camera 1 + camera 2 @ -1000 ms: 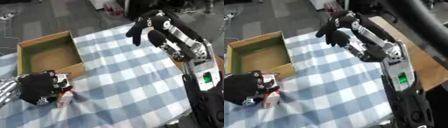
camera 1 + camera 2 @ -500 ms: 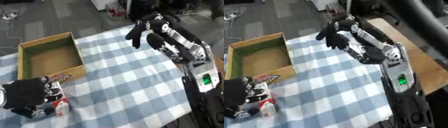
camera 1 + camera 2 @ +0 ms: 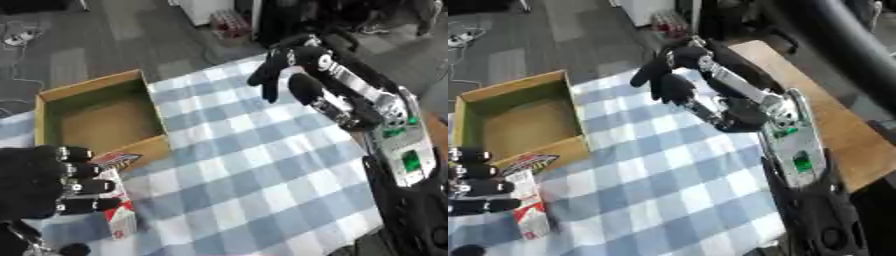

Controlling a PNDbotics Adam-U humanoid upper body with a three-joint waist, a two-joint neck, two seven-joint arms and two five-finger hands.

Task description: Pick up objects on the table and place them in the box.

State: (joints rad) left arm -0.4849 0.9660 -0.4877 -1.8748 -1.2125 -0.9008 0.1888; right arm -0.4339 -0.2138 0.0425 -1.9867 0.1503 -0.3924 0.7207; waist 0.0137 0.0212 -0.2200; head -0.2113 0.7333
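Observation:
An open cardboard box stands empty at the table's far left. In front of it lies a white and red carton, with a colourful logo printed on the box's front wall. My left hand sits at the lower left edge with its fingers stretched out. Their tips overlap the carton's left edge, and the carton lies flat on the cloth. My right hand hangs high over the far right of the table, fingers relaxed and pointing down, holding nothing.
A blue and white checked cloth covers the table. Bare wooden tabletop shows at the right edge. My right forearm crosses the lower right. Grey floor lies beyond the table's far edge.
My left hand has slid left off the carton, uncovering more of it and the logo. The carton stays near the box. My right hand has barely moved.

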